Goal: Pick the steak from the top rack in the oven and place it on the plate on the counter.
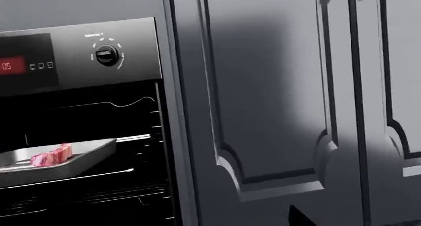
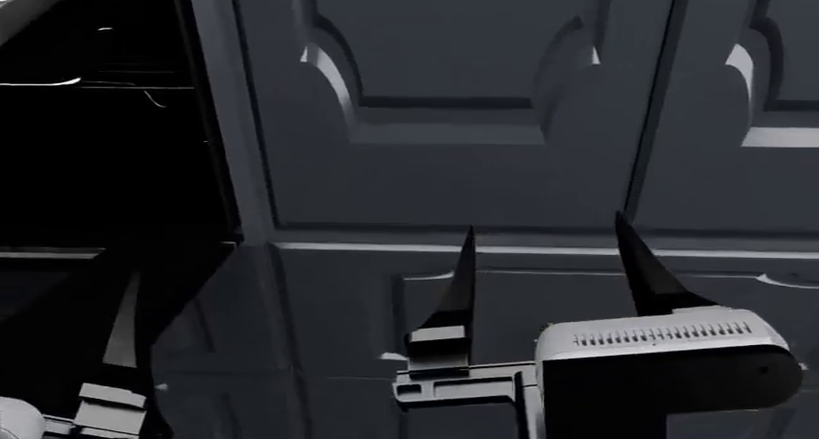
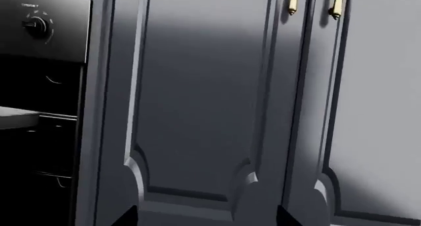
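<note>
the steak [image 1: 52, 154] lies on a tray [image 1: 92, 154] in the open oven [image 1: 86, 186], left of the cabinet doors [image 2: 486, 103]. right gripper [image 2: 550, 266] fingers spread, empty; left gripper's [image 2: 122, 343] state unclear.

The dark oven [image 2: 103, 123] cavity fills the far left, with thin silvery wire rails [image 2: 115, 82] glinting inside it. To its right stand dark blue-grey panelled cabinet doors [image 2: 448, 103], a pale horizontal seam running beneath them. Near the bottom right, the right gripper [image 2: 553, 266] points up at the doors, its two dark pointed fingers [image 2: 646, 266] spread apart with nothing between them. At the bottom left corner only part of the left gripper [image 2: 109, 372] shows.
</note>
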Tool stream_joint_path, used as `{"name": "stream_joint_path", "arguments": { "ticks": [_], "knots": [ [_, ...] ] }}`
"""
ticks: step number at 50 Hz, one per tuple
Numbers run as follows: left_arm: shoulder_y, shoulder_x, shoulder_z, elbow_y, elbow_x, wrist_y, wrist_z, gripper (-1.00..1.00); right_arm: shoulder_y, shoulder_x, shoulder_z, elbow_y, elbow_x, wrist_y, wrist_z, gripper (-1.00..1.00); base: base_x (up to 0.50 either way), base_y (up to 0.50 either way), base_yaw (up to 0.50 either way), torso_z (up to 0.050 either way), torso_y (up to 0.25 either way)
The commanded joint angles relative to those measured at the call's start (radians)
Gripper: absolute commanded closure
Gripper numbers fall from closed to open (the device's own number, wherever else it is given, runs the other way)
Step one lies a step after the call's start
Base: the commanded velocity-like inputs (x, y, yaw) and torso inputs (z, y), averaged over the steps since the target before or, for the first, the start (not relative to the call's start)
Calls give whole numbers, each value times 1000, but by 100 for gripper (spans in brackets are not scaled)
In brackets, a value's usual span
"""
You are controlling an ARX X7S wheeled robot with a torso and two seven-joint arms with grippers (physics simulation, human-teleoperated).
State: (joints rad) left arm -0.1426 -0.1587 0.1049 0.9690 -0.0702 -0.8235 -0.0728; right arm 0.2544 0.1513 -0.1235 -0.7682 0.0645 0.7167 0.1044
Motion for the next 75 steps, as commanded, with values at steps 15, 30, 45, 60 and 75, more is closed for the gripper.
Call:
{"name": "stream_joint_path", "arguments": {
  "ticks": [15,30,45,60,75],
  "knots": [
    [46,-179,-60,78,-212,67,-202,-100,112,3,-55,-96,32,147,-8,-100,4,500,0,0,0],
    [123,-366,39,31,-321,252,-425,-100,175,-15,-54,-135,84,219,-13,-100,22,500,0,0,0],
    [199,-411,49,37,-308,344,-456,-100,213,-14,-56,-133,108,250,-6,-100,29,500,0,0,0],
    [203,-429,57,24,-314,370,-470,-100,228,-7,-79,-149,120,269,8,-100,43,500,0,0,0],
    [212,-439,71,12,-313,402,-477,-100,213,0,-80,-174,137,256,17,-100,278,429,0,0,0]
  ]
}}
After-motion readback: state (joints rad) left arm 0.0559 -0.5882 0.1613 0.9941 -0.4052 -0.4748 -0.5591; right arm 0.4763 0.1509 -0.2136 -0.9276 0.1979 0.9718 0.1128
